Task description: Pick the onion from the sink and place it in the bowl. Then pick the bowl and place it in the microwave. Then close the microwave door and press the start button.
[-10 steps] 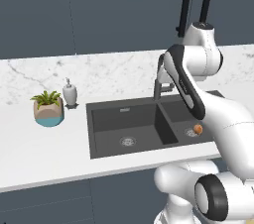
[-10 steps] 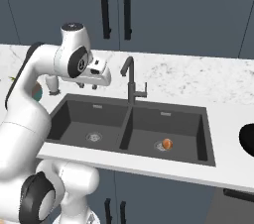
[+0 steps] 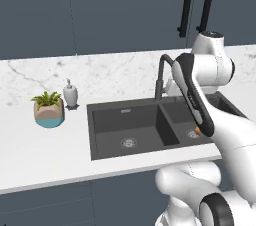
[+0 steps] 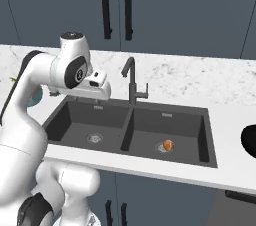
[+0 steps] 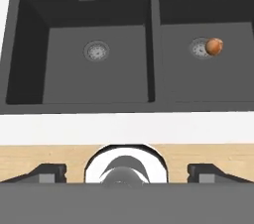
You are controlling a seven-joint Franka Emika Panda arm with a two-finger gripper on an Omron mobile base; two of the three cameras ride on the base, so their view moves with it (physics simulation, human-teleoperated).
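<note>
One onion [image 4: 169,145] sits by the drain in the right basin of the sink [image 4: 80,115], and the tall faucet [image 4: 131,81] stands between the two basins. On the white tabletop [image 3: 45,150] are one small plant [image 3: 48,110], one soap bottle [image 3: 70,93] (just beside it) and one black bowl [image 4: 249,142]. The fingers [image 5: 127,172] hang spread wide above the sink's front edge, holding nothing.

bowl [image 4: 249,142] cut by right edge
</note>
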